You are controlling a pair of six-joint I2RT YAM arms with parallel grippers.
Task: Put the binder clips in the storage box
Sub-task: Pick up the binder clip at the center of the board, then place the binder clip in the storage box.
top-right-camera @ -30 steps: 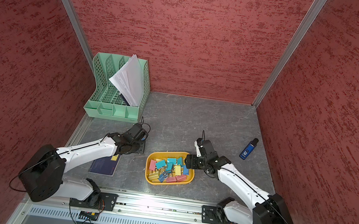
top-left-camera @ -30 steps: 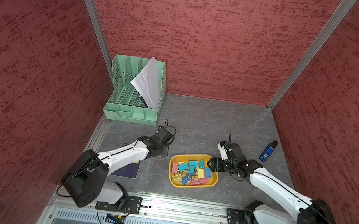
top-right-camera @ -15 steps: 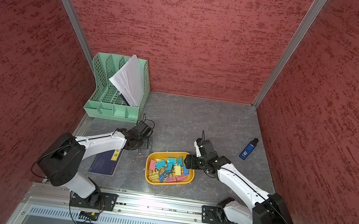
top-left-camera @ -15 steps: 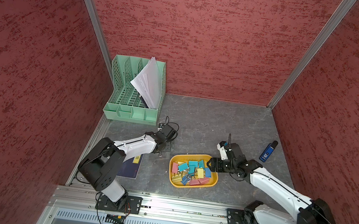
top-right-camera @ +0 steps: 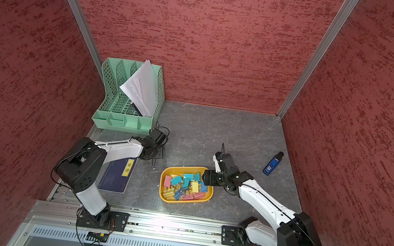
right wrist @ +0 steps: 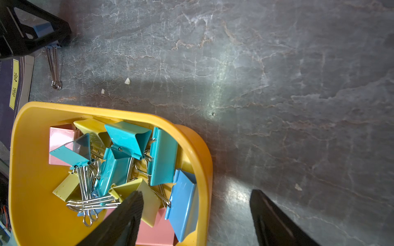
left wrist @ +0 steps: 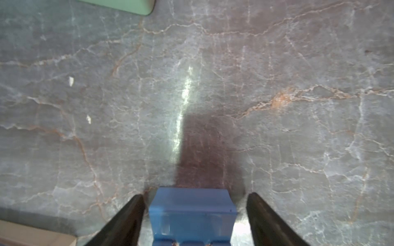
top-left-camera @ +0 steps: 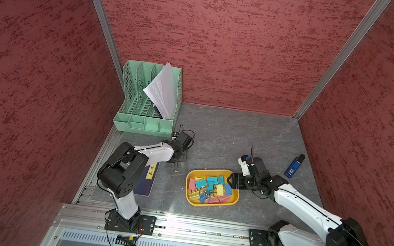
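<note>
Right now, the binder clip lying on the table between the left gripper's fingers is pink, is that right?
Not quite: the binder clip inside the left gripper is blue, not pink, as the left wrist view shows. The rest holds.

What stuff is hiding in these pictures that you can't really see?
- Blue binder clip: cut off by the left wrist view's edge; in both top views the left gripper covers its body.
- Binder clips low in the storage box: buried under the pile, so no sure count.
- Notebook: partly under the left arm in both top views.
- Small blue object: label too small to read in the top views.
</note>
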